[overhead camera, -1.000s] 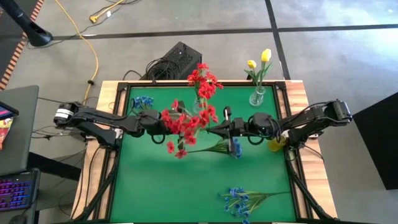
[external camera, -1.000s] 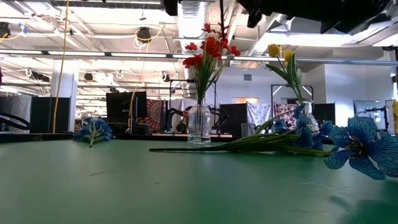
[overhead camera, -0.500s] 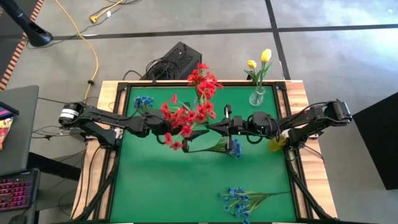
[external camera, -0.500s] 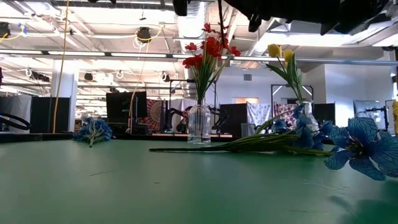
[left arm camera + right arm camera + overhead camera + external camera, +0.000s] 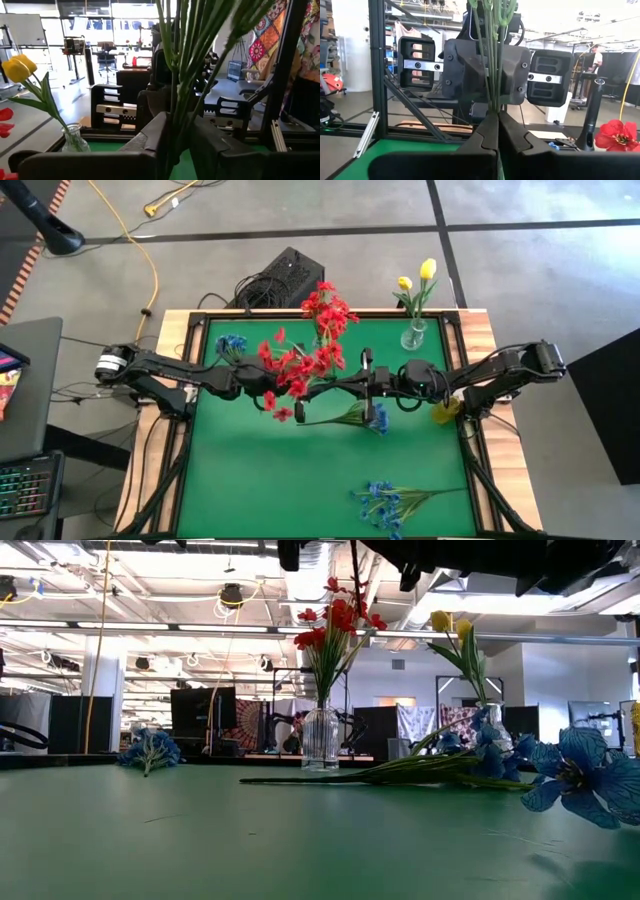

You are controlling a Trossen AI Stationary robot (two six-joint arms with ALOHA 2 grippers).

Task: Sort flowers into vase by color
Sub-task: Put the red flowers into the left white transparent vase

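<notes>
A red-bloomed spray (image 5: 298, 368) hangs in the air above the table's middle, held by my right gripper. My left gripper (image 5: 270, 383) (image 5: 176, 131) reaches in from the left and my right gripper (image 5: 347, 386) (image 5: 496, 115) from the right; the right is shut on its green stems, the left still closing around them. Just beyond stands a glass vase (image 5: 322, 345) (image 5: 320, 738) with red flowers in it. A second vase (image 5: 413, 335) near the far right corner holds yellow tulips (image 5: 445, 622). Blue sprays lie flat on the green mat: far left (image 5: 232, 343), middle (image 5: 375, 418) and near edge (image 5: 388, 502). My left gripper is closing on the red spray's bundle of thin green stems (image 5: 175, 107) between its two fingers, coming level from the table's left, fingers across the stems. The spray is lifted clear of the table. My right gripper pinches the same stems (image 5: 492, 95) between its two fingers, coming level from the table's right and facing the left gripper, fingers across the stems.
A yellow object (image 5: 445, 412) sits by the table's right edge under the right arm. The table has a raised dark frame (image 5: 200, 320) around the mat. A black box and cables (image 5: 280, 278) lie on the floor past the far edge. The mat's near left part is bare.
The red spray has hardly moved, its blooms still beside the red vase. Both grippers stayed about where they were.
</notes>
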